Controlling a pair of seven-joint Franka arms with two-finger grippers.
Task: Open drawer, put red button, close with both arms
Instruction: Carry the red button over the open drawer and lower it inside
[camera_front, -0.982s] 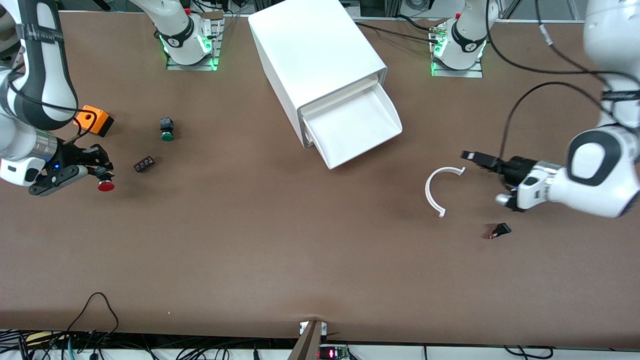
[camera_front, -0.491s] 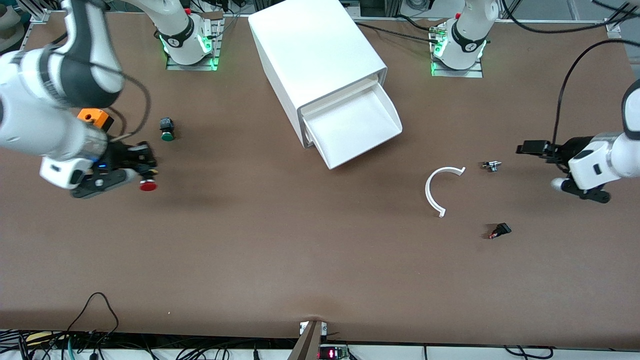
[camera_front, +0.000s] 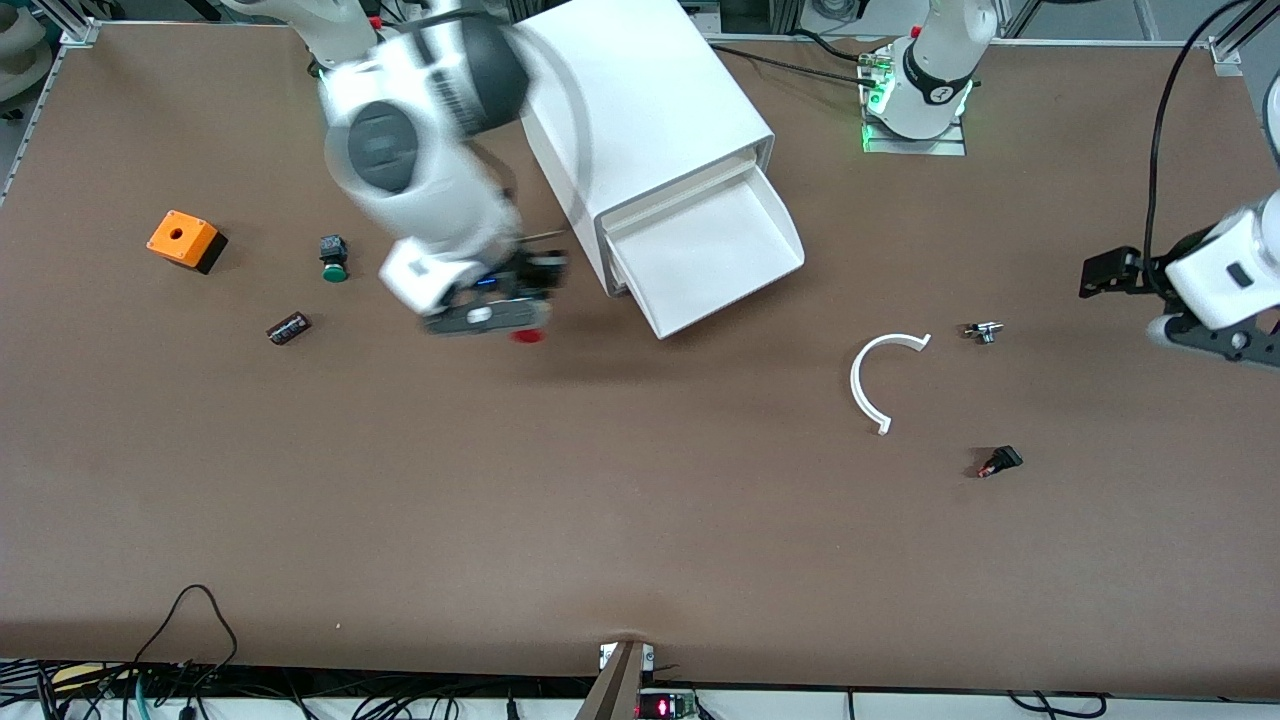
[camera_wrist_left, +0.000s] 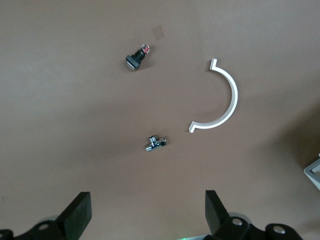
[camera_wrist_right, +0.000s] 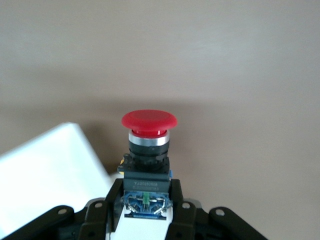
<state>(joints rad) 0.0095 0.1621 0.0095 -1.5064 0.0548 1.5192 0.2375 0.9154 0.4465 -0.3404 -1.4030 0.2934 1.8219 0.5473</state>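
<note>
red button (camera_front: 527, 335) now beside drawer (camera_front: 715, 255)

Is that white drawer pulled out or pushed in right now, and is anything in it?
Pulled out. The drawer juts from the cabinet, and its visible inside looks bare.
</note>
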